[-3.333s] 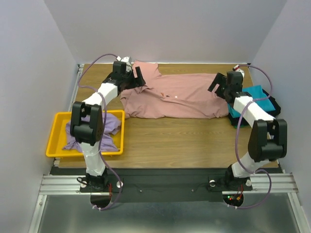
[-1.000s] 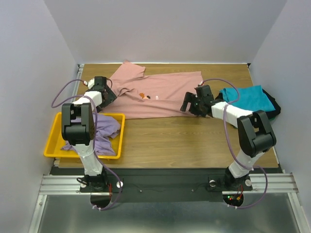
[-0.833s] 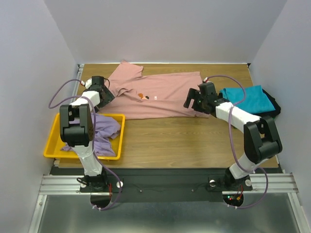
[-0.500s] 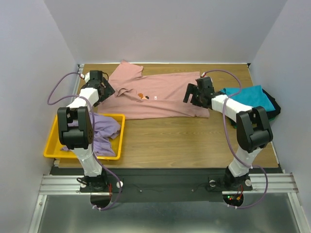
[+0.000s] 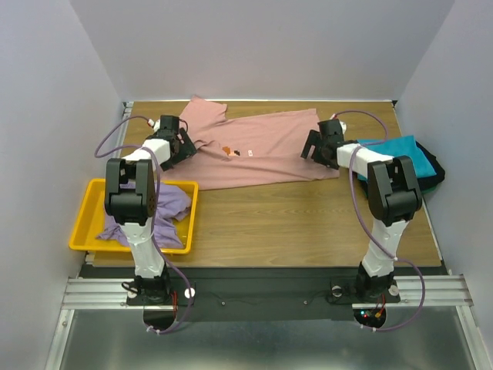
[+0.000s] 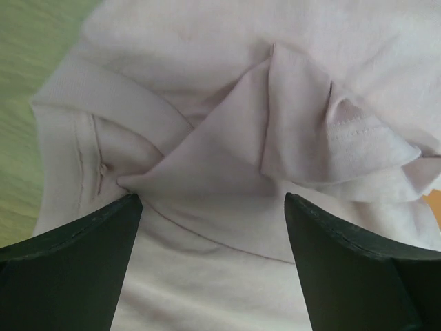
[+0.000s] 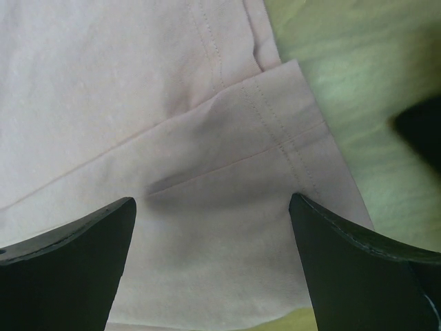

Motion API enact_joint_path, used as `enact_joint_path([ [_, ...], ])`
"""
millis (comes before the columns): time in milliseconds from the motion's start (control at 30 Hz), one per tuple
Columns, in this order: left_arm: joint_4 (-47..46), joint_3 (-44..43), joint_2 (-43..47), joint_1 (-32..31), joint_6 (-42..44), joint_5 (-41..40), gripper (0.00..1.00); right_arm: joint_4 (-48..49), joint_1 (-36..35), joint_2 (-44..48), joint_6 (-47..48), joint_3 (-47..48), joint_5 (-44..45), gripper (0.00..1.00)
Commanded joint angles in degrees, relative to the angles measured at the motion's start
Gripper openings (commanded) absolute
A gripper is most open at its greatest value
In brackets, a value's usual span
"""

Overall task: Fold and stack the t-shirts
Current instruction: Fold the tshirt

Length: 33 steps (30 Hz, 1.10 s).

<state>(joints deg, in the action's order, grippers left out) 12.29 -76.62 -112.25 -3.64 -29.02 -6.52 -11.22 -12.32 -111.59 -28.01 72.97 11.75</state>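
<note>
A dusty pink t-shirt [image 5: 258, 158] lies spread across the far half of the wooden table [image 5: 277, 220], its rumpled collar end beneath the left gripper [image 5: 178, 146] and its stitched hem corner beneath the right gripper [image 5: 314, 146]; both sets of fingers stand wide apart, grasping nothing. The soft, light jersey will likely sag and crease, so the ribbed collar and double-stitched hem look the firmest places to pinch. A teal t-shirt [image 5: 393, 154] rests on a black t-shirt [image 5: 436, 171] at right; a lavender t-shirt [image 5: 168, 204] lies crumpled in the yellow bin [image 5: 83, 227]
</note>
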Motion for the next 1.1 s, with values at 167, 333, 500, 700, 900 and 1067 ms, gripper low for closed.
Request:
enact_joint_path([
  [167, 1.6, 0.5, -1.4, 1.7, -0.2, -1.5, 0.97, -1.3, 3.4, -2.6, 2.3, 2.0, -1.0, 1.00],
  [333, 0.2, 1.5, 2.3, 1.6, 0.3, 1.5, 0.97, -1.1, 3.4, 1.3, 4.7, 1.9, -4.0, 1.00],
  [500, 0.6, -0.3, 7.2, 0.4, 1.4, 3.1, 0.97, -1.1, 1.2, 7.1, 6.6, 0.5, -7.0, 1.00],
  [700, 1.9, -4.8, 9.2, -2.6, 1.8, 3.0, 0.97, 0.8, -2.7, 10.4, 5.4, -6.1, -7.8, 1.00],
  [900, 4.8, -14.7, 2.2, -6.6, 2.6, 1.6, 0.97, 2.4, -2.9, 7.0, 3.8, -9.1, -6.7, 1.00],
  [1067, 9.7, -25.9, -5.5, -9.4, 4.8, -1.8, 0.97, 2.5, -2.9, 4.5, 2.6, -9.6, -6.0, 1.00],
])
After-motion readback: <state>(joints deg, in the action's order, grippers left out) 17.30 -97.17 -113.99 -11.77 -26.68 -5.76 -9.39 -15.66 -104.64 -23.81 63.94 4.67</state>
